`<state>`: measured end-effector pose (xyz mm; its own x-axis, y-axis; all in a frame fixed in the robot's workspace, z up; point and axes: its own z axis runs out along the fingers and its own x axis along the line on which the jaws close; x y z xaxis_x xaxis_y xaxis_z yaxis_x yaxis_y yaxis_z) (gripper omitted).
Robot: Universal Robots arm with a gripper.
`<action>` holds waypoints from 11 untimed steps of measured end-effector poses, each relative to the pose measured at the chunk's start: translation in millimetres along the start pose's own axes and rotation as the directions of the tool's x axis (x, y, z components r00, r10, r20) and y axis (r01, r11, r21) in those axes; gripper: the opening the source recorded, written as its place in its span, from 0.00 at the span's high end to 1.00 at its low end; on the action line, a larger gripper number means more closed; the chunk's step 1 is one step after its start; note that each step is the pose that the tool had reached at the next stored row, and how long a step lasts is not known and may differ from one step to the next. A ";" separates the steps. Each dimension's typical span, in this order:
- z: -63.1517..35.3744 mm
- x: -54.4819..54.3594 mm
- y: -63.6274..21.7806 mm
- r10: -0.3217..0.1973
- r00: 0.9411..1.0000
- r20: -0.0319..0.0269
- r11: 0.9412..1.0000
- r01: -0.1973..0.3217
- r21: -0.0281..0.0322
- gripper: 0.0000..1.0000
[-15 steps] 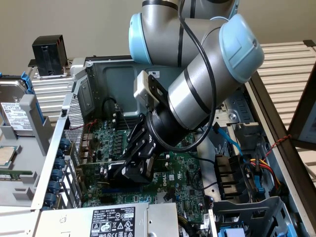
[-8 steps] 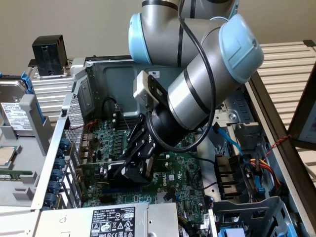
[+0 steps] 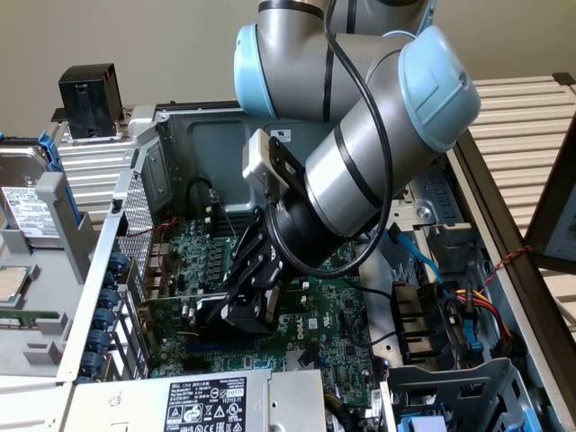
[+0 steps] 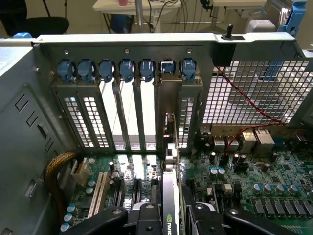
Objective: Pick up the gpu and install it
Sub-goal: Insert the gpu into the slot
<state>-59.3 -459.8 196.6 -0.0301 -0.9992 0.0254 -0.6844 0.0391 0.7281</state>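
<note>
Slatted tabletop (image 3: 522,117) is carrying one open computer case (image 3: 99,270). One arm (image 3: 360,171) is reaching down into it toward the exterior view's left, with the wrist tilted and the claw (image 3: 241,310) sitting low over the motherboard (image 3: 333,328). Seven blue clips (image 4: 126,69) are lining the case's slot wall. The claw is clamping the single gpu (image 4: 168,205) between its fingers (image 4: 146,216). The card is standing on edge, and its bracket end is meeting the slot under the sixth clip.
</note>
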 end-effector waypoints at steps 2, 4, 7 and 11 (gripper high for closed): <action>0.0 0.0 0.0 0.000 1.000 0.000 1.000 0.000 0.000 0.73; 0.1 0.0 -0.1 0.000 1.000 0.000 1.000 0.000 0.000 0.73; 0.1 0.0 0.0 0.000 1.000 0.000 1.000 0.000 0.001 0.73; 0.2 0.0 -0.1 0.000 1.000 0.000 1.000 0.000 0.001 0.73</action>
<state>-59.4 -459.8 196.4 -0.0301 -0.9992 0.0252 -0.6852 0.0390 0.7273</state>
